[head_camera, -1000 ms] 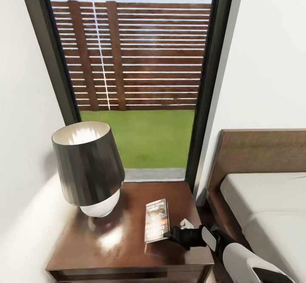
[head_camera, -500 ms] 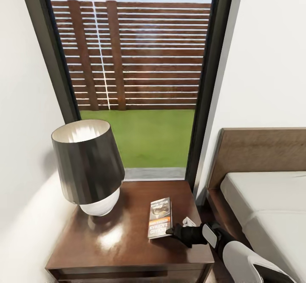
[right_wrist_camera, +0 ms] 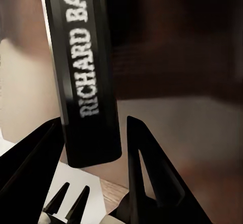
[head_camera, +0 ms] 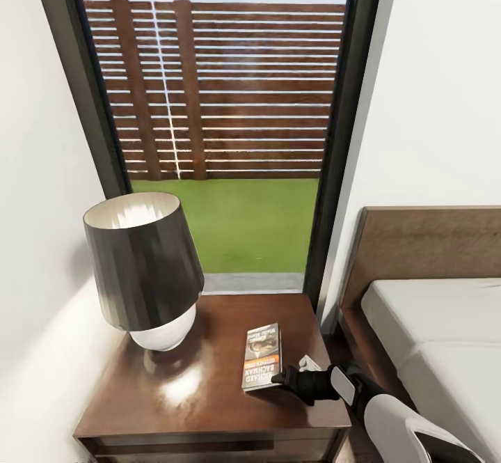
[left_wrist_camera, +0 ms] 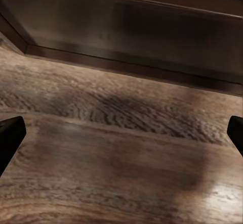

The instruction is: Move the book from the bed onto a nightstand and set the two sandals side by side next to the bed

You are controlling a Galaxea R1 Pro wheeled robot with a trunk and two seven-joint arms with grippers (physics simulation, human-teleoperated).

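Observation:
The book (head_camera: 261, 356), dark with an orange band and white lettering, lies on the glossy dark-brown nightstand (head_camera: 188, 393) right of the lamp. My right gripper (head_camera: 281, 378) comes in from the bed side and is shut on the book's near right corner. In the right wrist view its two black fingers (right_wrist_camera: 147, 168) stand either side of the black spine of the book (right_wrist_camera: 88, 72), which is lettered in white. My left gripper (left_wrist_camera: 121, 138) is open, its fingertips (left_wrist_camera: 9, 135) far apart over wood-plank floor. The bed (head_camera: 431, 338) lies at the right. The sandals are out of view.
A lamp (head_camera: 142, 271) with a dark shade and white base takes up the nightstand's left half. A tall dark-framed window (head_camera: 229, 136) is behind, with white walls on both sides. The brown headboard (head_camera: 424, 247) stands right of the nightstand. A dark wooden furniture base (left_wrist_camera: 131, 27) faces the left gripper.
The book has shifted a little toward the right and back on the nightstand and turned straighter, with my right gripper at its corner. Over the last half second almost nothing moved.

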